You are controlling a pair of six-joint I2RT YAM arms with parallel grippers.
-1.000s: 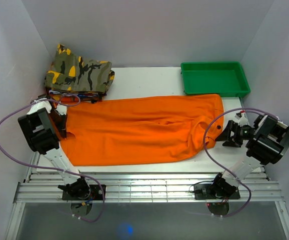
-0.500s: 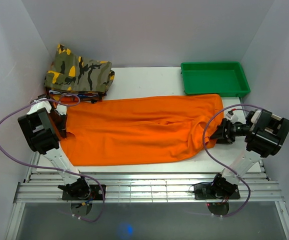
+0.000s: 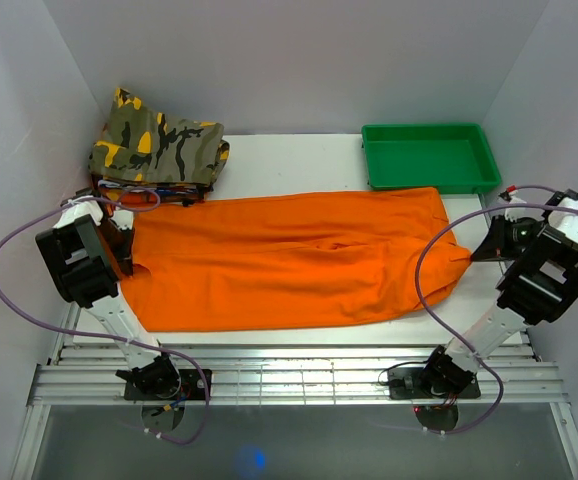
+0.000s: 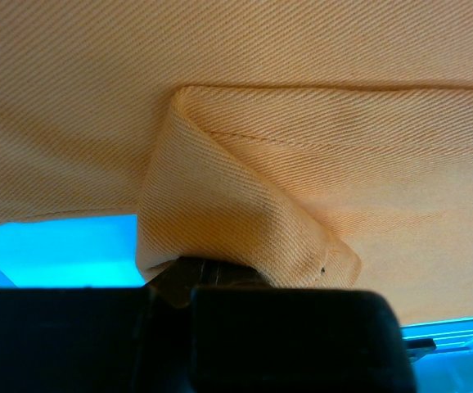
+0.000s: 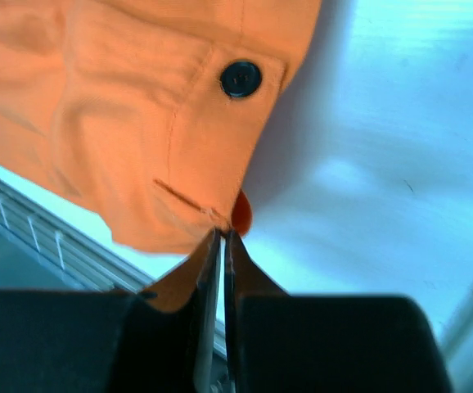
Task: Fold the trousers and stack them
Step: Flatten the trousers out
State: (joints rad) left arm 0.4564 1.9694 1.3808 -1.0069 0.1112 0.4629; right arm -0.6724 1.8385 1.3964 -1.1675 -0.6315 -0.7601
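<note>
The orange trousers (image 3: 289,260) lie spread lengthwise across the white table (image 3: 299,160), waist end to the right. My left gripper (image 3: 121,250) is shut on a fold of the trousers (image 4: 245,221) at their left end. My right gripper (image 3: 474,252) is shut on the trousers' right edge, drawing a point of fabric out to the right. In the right wrist view the fingertips (image 5: 209,246) pinch the cloth just below a dark button (image 5: 241,79), and the trousers (image 5: 130,123) hang lifted off the table.
A folded camouflage garment (image 3: 159,145) sits on a small pile at the back left. A green tray (image 3: 429,155) stands at the back right. Grey walls close in on both sides, and a slatted metal rail (image 3: 289,380) runs along the near edge.
My right gripper reached left to the trousers' right edge, shut on it, then drew back to the right, pulling a point of fabric with it. The left arm has not moved.
</note>
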